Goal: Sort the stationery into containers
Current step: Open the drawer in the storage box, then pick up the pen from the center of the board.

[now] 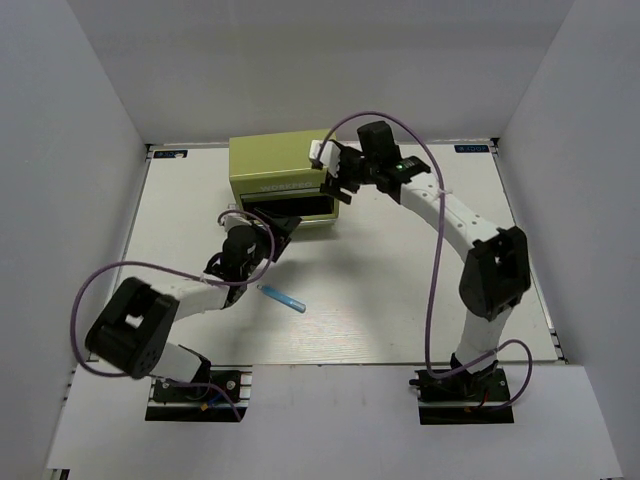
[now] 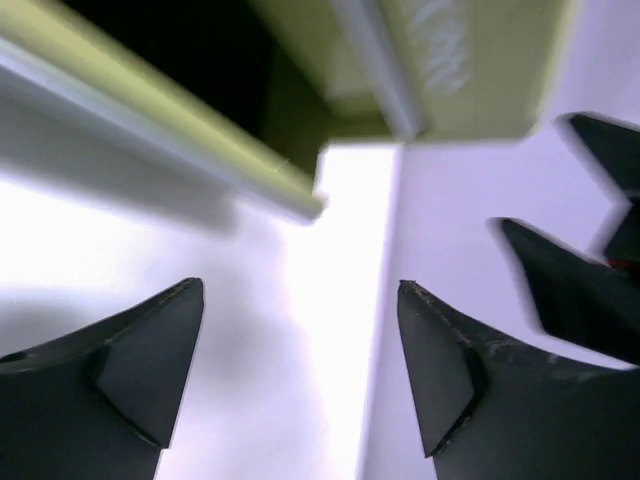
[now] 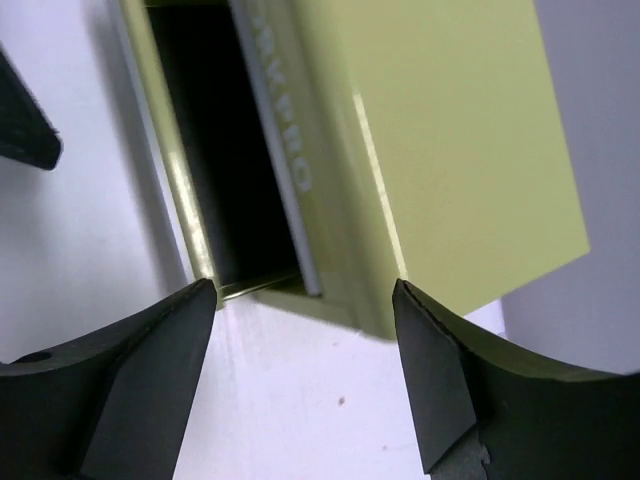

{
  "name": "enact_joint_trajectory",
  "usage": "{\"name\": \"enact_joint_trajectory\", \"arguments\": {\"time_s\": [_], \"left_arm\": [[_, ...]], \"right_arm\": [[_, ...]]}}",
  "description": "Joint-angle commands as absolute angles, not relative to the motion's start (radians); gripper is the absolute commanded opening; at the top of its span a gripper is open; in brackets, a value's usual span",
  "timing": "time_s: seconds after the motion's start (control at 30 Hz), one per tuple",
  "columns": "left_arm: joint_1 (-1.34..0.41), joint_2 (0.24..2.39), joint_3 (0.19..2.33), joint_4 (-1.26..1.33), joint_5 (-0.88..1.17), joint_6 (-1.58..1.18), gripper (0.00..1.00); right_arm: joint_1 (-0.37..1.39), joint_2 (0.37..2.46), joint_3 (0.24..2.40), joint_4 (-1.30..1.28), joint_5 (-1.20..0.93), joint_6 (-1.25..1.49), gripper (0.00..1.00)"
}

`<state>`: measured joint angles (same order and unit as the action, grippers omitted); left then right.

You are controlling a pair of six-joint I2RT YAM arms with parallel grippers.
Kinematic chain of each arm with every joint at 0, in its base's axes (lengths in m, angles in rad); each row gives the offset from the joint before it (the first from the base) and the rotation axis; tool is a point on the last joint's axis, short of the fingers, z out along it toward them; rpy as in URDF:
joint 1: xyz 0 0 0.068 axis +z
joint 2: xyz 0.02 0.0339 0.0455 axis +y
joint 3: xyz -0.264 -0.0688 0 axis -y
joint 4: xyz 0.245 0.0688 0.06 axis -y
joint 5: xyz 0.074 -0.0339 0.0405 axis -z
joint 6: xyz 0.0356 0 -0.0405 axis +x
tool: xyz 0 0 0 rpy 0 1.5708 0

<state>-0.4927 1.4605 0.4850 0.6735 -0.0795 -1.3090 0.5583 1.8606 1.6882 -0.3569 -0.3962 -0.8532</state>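
Roughly mid-back on the smooth white table sits the olive yellow-green chest, a boxy sheet-metal thing w/ flat painted faces, crisp folded edges and a slight sheen. A pale strip across its front carries lettering that reads WORKPRO. 1 front drawer stands out toward the arms; its inside is dark, contents can't be made out. The left gripper hovers just at the drawer's near edge, its 2 matte black wedge-shaped fingers spread wide w/ only bare table btwn them, gripping nothing. The right gripper is at the chest's right front corner, likewise wide apart and empty; from its wrist cam the drawer corner sits just beyond the tips, contact can't be told. 1 light blue pen, a short slim cylinder, lies diagonally on the table near the left arm, apart from the chest & both grippers.
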Motion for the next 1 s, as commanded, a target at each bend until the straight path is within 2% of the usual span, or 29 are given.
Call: {"name": "enact_joint_trajectory", "arguments": {"time_s": [0.0, 0.03, 0.17, 0.2, 0.3, 0.37, 0.43, 0.5, 0.57, 0.73, 0.97], "left_arm": [[-0.486, 1.346, 0.505, 0.210, 0.009, -1.169, 0.89], [-0.486, 1.295, 0.535, 0.116, -0.003, -1.120, 0.94], [-0.486, 1.203, 0.561, -0.211, -0.038, -1.014, 1.00], [-0.486, 1.146, 0.561, -0.310, -0.064, -1.014, 1.00], [-0.486, 1.006, 0.572, -0.431, -0.141, -1.002, 1.00], [-0.486, 0.924, 0.581, -0.547, -0.228, -1.017, 1.00], [-0.486, 0.806, 0.595, -0.663, -0.285, -1.028, 1.00], [-0.486, 0.737, 0.623, -0.744, -0.360, -1.072, 0.97], [-0.486, 0.651, 0.623, -0.843, -0.391, -1.118, 0.96], [-0.486, 0.514, 0.623, -1.018, -0.419, -1.201, 0.96], [-0.495, 0.379, 0.646, -1.055, -0.437, -1.227, 0.96]], "right_arm": [[0.554, 1.737, 1.609, -0.376, -0.488, -0.851, 0.77], [0.555, 1.682, 1.570, -0.391, -0.506, -0.845, 0.76], [0.571, 1.598, 1.441, -0.440, -0.661, -0.835, 0.61], [0.580, 1.589, 1.427, -0.460, -0.692, -0.815, 0.48], [0.629, 1.594, 1.385, -0.521, -0.726, -0.763, 0.25], [0.653, 1.612, 1.353, -0.534, -0.729, -0.729, 0.25], [0.713, 1.624, 1.330, -0.526, -0.718, -0.685, 0.29], [0.774, 1.643, 1.305, -0.488, -0.690, -0.654, 0.40], [0.817, 1.692, 1.308, -0.471, -0.634, -0.580, 0.46], [0.935, 1.831, 1.370, -0.444, -0.522, -0.454, 0.49], [1.045, 1.940, 1.406, -0.396, -0.323, -0.325, 0.56]]}}
